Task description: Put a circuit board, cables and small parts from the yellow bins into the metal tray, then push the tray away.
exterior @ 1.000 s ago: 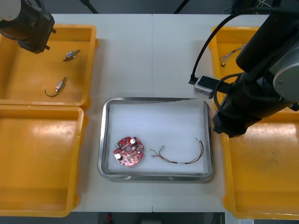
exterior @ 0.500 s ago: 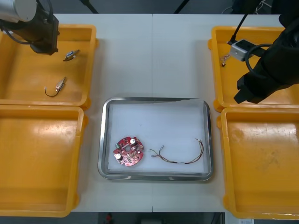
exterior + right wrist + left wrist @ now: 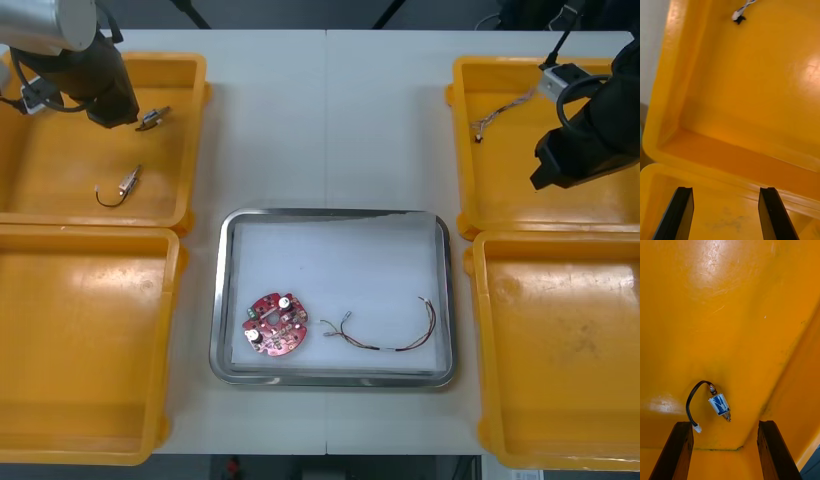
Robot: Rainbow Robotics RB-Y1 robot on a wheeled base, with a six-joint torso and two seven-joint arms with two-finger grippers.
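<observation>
The metal tray (image 3: 225, 290), white inside, holds a round red circuit board (image 3: 275, 325) and a red and yellow cable (image 3: 385, 338). My left gripper (image 3: 116, 108) hangs open over the far left yellow bin (image 3: 50, 170), beside one small metal part (image 3: 152, 118). Another small metal part (image 3: 719, 405), with a black wire, lies nearer the bin's front. My right gripper (image 3: 548, 172) is open over the far right bin (image 3: 520, 200). A blue and white cable (image 3: 497, 112) lies there, its end (image 3: 740, 13) well beyond the open right gripper (image 3: 726, 213).
The near left bin (image 3: 80, 340) and near right bin (image 3: 560, 350) have nothing inside. The rims (image 3: 730, 176) of the two right bins meet just ahead of my right fingers. Bare table lies beyond the tray.
My right arm has swung from the tray's right edge back and outward over the far right bin. My left arm has moved down, toward the small metal parts.
</observation>
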